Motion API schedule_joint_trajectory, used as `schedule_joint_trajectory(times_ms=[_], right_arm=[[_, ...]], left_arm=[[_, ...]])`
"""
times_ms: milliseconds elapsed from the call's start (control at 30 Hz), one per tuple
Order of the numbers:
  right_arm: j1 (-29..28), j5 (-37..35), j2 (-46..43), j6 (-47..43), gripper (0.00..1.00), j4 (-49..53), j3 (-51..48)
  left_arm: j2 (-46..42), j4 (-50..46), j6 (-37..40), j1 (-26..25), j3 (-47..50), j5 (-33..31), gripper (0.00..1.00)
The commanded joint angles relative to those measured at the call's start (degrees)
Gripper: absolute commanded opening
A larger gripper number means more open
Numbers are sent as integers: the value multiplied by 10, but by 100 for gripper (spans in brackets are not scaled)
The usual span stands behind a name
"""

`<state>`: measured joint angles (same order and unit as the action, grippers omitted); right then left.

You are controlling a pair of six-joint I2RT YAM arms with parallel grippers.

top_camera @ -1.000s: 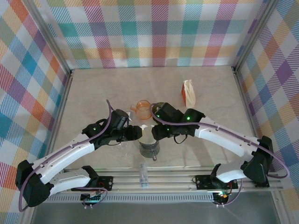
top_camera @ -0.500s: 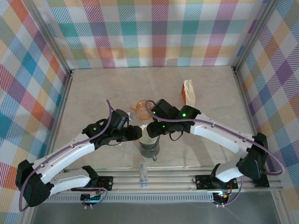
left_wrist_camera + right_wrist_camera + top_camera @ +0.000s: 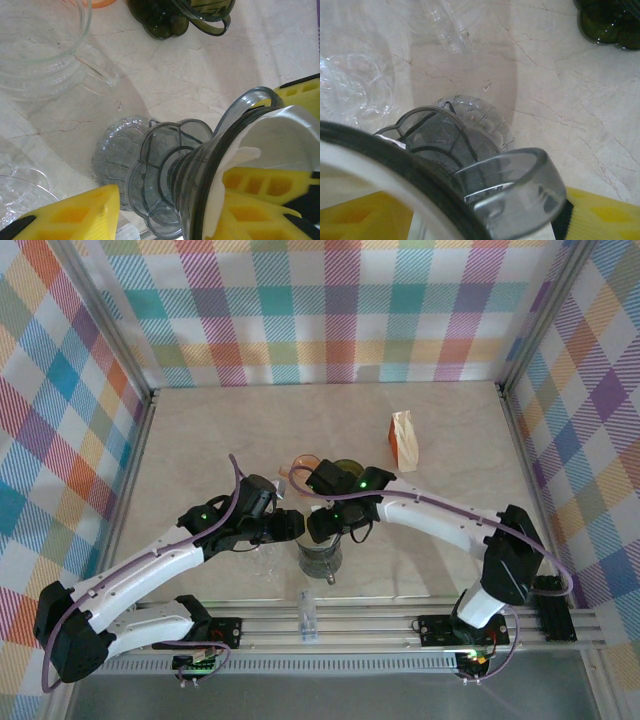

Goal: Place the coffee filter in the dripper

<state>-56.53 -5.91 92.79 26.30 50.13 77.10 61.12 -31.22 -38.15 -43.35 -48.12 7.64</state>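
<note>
The work surface is a pale marbled table point(image 3: 200, 440) enclosed by plaid walls point(image 3: 340, 300). I take the smoky grey dripper point(image 3: 320, 558), which stands upright, as reference for all positions.

Status:
- The coffee filter point(image 3: 285, 135) is inside the dripper, its white paper lining the cone. One flap appears to stand off the wall.
- The left gripper point(image 3: 298, 526) hangs over the dripper's far-left rim. Its yellow fingers are part-spread with the cone's wall between them. I cannot tell whether they bear on it.
- The right gripper point(image 3: 322, 525) hangs over the far-right rim. Its fingers are spread wide astride the rim and ring handle point(image 3: 520, 190), and they pinch nothing.
- A dark green dripper point(image 3: 346, 470) and an orange cup point(image 3: 300, 466) stand beyond the dripper, and a clear glass jug point(image 3: 40, 50) stands just beside it.

I judge the step in hand to be seating the paper, and I would proceed as follows:
1. Steady the dripper with the left gripper before applying any load.
2. Press the paper down and outward, evenly, until it meets the cone wall all round.
3. Use light force, because the dripper could tip on its narrow base.
4. Withdraw the right fingers straight up, clear of the handle, so that the paper is not dragged out.
</note>
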Motion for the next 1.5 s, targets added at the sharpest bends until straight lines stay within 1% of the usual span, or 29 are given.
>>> schedule_joint_trajectory(times_ms=[0,167,333,500,600,867,1167,1333,1467], right_arm=[[2,3,18,-9,72,-1,-13],[2,-2,25,-5,72,-2,-19],[2,-11,-1,-2,72,2,-11],[2,-25,-59,10,72,10,2],[3,-47,-106,18,73,5,-8],[2,-74,-223,42,73,-66,-96],[2,-76,-279,57,73,-94,-138],[3,-79,-306,64,73,-99,-149],[2,-96,-335,68,74,-104,-165]], left_arm=[[3,4,-6,5,8,4,46],[5,5,-8,4,8,5,46],[5,8,-9,4,10,7,46],[6,9,-11,4,12,7,46],[4,9,-12,4,11,7,46],[-7,3,-12,4,2,1,47],[-31,4,-22,4,-5,4,55],[-46,0,-30,5,-9,6,57],[-72,-18,-33,7,-20,-12,58]])
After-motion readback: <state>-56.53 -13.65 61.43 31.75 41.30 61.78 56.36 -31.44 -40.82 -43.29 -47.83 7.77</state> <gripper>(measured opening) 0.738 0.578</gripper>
